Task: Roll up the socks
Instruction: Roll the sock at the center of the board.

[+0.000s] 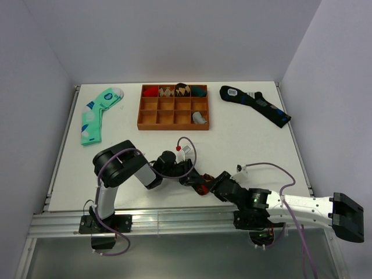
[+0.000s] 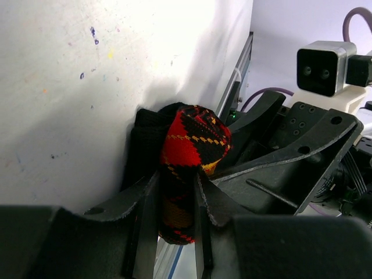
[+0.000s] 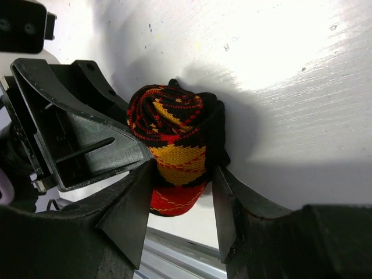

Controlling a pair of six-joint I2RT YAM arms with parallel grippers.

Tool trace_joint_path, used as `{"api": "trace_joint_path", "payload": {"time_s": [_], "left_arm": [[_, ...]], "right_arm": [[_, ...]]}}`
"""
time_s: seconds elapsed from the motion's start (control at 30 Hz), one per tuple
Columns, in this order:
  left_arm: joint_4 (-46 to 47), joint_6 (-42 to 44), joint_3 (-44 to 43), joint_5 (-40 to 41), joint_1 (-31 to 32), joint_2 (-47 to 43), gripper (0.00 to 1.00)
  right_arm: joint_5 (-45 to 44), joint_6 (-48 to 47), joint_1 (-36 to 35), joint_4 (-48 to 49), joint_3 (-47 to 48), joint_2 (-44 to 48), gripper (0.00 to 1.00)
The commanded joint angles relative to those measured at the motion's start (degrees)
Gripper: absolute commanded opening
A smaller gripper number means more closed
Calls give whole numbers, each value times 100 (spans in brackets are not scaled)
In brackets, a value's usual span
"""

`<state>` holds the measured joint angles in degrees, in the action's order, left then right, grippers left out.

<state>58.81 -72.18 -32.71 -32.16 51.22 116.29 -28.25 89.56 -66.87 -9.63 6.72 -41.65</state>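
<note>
Item under inspection: the argyle sock (image 3: 174,125), black with red, orange and yellow diamonds. It is wound into a tight roll and sits at the near edge of the white surface (image 1: 261,145), between the two arms and close to the metal rail.

Left gripper (image 2: 177,197): clenched on the roll. Its two fingers (image 2: 148,221) bracket the lower half of the roll and both inner faces lie against the fabric. The free end of the roll stands out beyond the fingertips, with a loose fold of black fabric behind it against the surface.

Right gripper (image 3: 183,174): part open around the same roll from the opposite side. One finger stands by the diamond-patterned side, the other by the black outer layer. The spiral end of the roll faces the right wrist camera.

The two grippers meet nose to nose over the roll, their housings just beside each other.

Other items: a wooden tray (image 1: 173,127) stands at the far middle of the surface, with rolled items in its back row of compartments. A mint green and white sock (image 1: 99,113) lies flat to the tray's left. A dark navy sock (image 1: 256,103) lies flat to its right. Both are well apart from the grippers.
</note>
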Motion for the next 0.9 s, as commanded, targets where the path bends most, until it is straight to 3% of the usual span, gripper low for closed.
{"api": "trace_joint_path", "payload": {"time_s": [0.0,0.5,0.87], "left_arm": [[-3489,1118,300,430,125,676,0],[-4307,1338,-7,738,28,799,0],[-4158,1259,98,773,-42,922,0]], "right_arm": [[-366,-351,43,-531,-119,-195,52],[-119,-606,51,-637,110,-282,56],[-23,-747,51,-1234,532,-247,61]]}}
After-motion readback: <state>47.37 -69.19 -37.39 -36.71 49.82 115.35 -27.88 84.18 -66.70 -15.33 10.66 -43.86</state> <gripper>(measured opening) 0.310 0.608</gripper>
